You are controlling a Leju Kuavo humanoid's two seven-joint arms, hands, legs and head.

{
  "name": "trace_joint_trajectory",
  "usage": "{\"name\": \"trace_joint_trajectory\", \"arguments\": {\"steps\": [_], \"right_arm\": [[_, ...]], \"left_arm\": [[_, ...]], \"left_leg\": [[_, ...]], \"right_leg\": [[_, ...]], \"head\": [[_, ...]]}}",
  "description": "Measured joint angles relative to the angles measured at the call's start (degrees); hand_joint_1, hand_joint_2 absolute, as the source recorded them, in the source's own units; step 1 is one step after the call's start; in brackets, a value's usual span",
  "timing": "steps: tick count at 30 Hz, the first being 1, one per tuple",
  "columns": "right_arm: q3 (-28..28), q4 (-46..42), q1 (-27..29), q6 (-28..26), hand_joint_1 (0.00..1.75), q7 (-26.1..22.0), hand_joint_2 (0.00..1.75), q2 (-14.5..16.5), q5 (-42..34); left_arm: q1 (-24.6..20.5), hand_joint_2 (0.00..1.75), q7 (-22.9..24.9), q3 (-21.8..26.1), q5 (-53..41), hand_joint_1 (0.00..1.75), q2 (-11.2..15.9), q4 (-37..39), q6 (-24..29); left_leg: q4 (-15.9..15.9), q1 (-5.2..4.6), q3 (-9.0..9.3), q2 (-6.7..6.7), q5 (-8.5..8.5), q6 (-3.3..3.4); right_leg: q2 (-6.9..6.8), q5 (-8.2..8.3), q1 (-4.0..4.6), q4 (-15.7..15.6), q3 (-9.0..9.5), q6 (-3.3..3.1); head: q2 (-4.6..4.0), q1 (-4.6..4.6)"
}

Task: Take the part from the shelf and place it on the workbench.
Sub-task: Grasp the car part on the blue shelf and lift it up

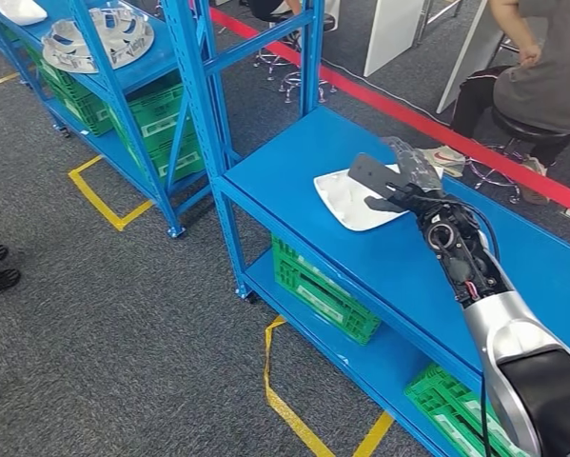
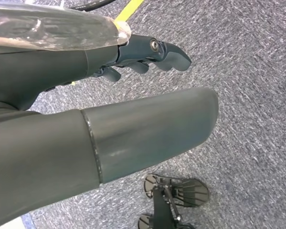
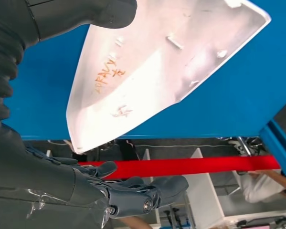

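white part (image 1: pixel 353 202) partly behind right hand (image 1: pixel 397 186)

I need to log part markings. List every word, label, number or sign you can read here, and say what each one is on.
Orange handwriting on the white part: unclear, perhaps "10PALY", with a character below it I cannot read.
Scratched mark lower on the same part: illegible.
White labels on the green crates under the blue workbench: too small to read.
Markings on the round grey part on the far shelf: too blurred to read.

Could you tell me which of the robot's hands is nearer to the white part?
Right. The right hand is at the white part on the blue workbench; the left hand hangs over the carpet.
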Motion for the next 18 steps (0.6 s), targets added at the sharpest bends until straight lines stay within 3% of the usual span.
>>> {"name": "trace_joint_trajectory", "arguments": {"steps": [10, 18], "right_arm": [[-0.35, 4.63, -1.71, -0.10, 0.00, -0.25, 1.75, -0.03, 0.04], [-0.01, 10.55, -4.84, 0.18, 0.00, -4.03, 1.75, 0.33, -0.25]], "left_arm": [[-0.08, 0.00, 0.03, 0.00, 0.00, 0.00, -0.01, 0.00, -0.03], [-0.10, 0.00, 0.10, 0.00, 0.18, 0.00, -0.03, 0.00, -0.07]], "left_leg": [[-0.01, 0.00, 0.00, 0.00, 0.00, 0.00], [-0.01, -0.01, -0.02, -0.01, 0.00, 0.00]], "right_leg": [[0.00, 0.00, 0.00, 0.00, 0.00, 0.00], [-0.02, 0.00, 0.00, 0.00, 0.04, 0.00]], "head": [[0.00, -0.01], [0.00, 0.01]]}}
